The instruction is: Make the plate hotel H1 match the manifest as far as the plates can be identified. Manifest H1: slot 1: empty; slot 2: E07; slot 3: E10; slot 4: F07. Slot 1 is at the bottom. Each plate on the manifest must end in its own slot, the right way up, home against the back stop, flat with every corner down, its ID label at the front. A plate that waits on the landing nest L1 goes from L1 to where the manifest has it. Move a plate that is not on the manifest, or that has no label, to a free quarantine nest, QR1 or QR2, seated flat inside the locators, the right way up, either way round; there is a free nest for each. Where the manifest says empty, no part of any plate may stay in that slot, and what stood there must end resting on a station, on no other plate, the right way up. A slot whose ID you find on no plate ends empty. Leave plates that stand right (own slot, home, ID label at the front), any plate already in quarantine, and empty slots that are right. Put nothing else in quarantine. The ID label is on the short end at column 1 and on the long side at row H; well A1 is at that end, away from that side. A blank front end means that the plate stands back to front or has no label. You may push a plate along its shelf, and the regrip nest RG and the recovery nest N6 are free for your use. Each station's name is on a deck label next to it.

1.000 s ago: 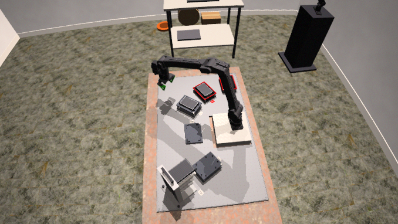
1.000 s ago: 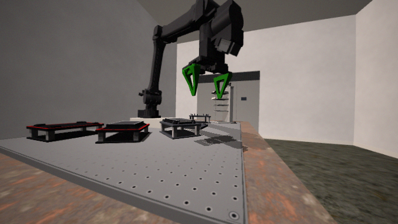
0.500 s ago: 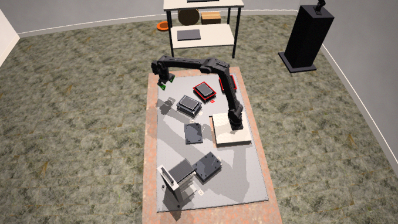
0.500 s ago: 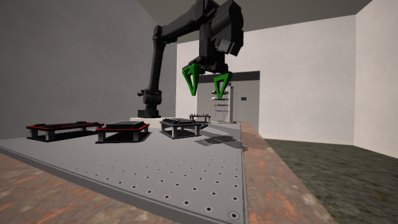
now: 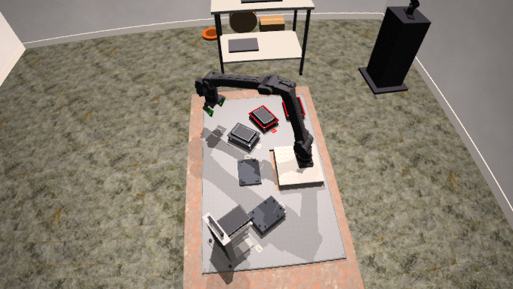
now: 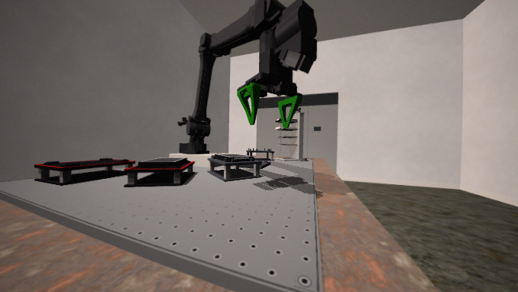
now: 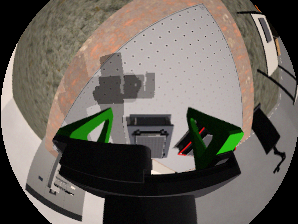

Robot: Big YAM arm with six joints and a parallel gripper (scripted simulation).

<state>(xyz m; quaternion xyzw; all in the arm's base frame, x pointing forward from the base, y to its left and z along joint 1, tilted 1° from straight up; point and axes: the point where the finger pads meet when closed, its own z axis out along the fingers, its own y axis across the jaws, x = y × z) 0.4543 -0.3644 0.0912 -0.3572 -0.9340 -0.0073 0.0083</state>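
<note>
Plate hotel (image 5: 219, 229) sits at the deck end far from the fingers, a dark plate (image 5: 234, 219) on its top level; lower slots can't be read from the top view. Just beside it is a dark nest (image 5: 267, 215), and another dark nest (image 5: 249, 172) lies mid-deck toward the fingers. Closer in, a plate rests on a black-framed nest (image 5: 242, 135), which in the wrist view shows between the two fingertips, well below them. Past that nest are a red-edged nest (image 5: 263, 117) carrying a plate and a second red-edged nest (image 6: 82, 165), partly hidden by the arm from above. Labels are too small to read, so plate IDs are unknown. Gripper (image 6: 268, 108) hangs high over the grey deck (image 6: 229, 229) near its corner, green fingers (image 6: 249, 102) spread fully wide, nothing between them. Its shadow falls on the deck below.
</note>
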